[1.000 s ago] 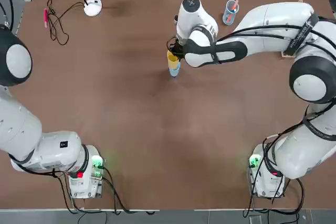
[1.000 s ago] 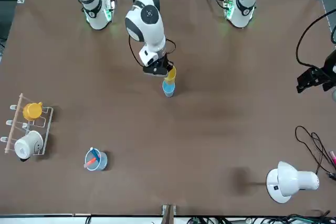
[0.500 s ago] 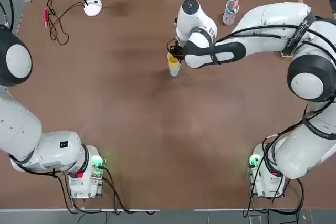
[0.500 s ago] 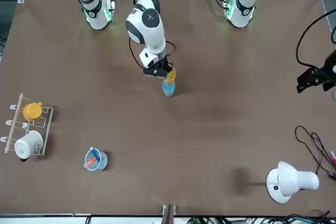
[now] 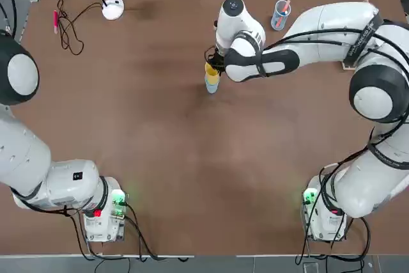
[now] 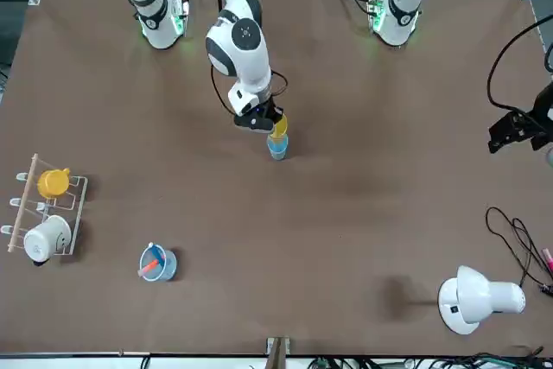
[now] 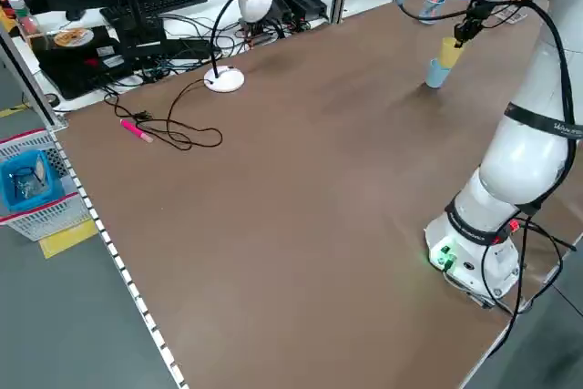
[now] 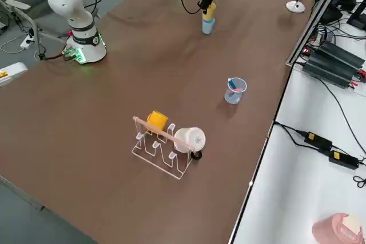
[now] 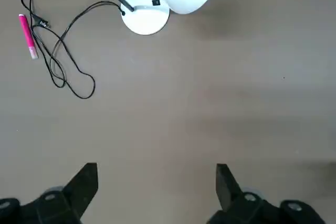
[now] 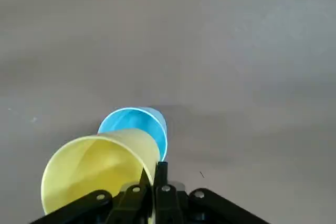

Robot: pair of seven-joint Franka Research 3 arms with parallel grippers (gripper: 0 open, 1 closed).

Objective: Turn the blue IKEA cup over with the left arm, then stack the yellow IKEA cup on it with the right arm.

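Observation:
The blue IKEA cup (image 5: pixel 211 85) stands on the brown table past its middle, also seen from the front (image 6: pixel 276 148) and from the side (image 7: pixel 436 74). Right over it hangs the yellow IKEA cup (image 5: pixel 211 70), mouth up and tilted, its base close to the blue cup's top (image 8: pixel 208 25); I cannot tell whether they touch. My right gripper (image 10: pixel 160 170) is shut on the yellow cup's rim (image 10: pixel 100 166). My left gripper (image 9: pixel 155 178) hovers open and empty high over the far left of the table, near the lamp.
A white desk lamp (image 5: pixel 112 8), its black cable and a pink pen (image 5: pixel 56 20) lie at the far left. A light blue cup with a blue and a red pen stands at the far right, beside a wire rack (image 6: pixel 71 213) holding an orange mug and a white mug.
The right gripper, still shut on the yellow cup, dipped slightly over the blue cup and kept moving down a little. The left arm has not moved.

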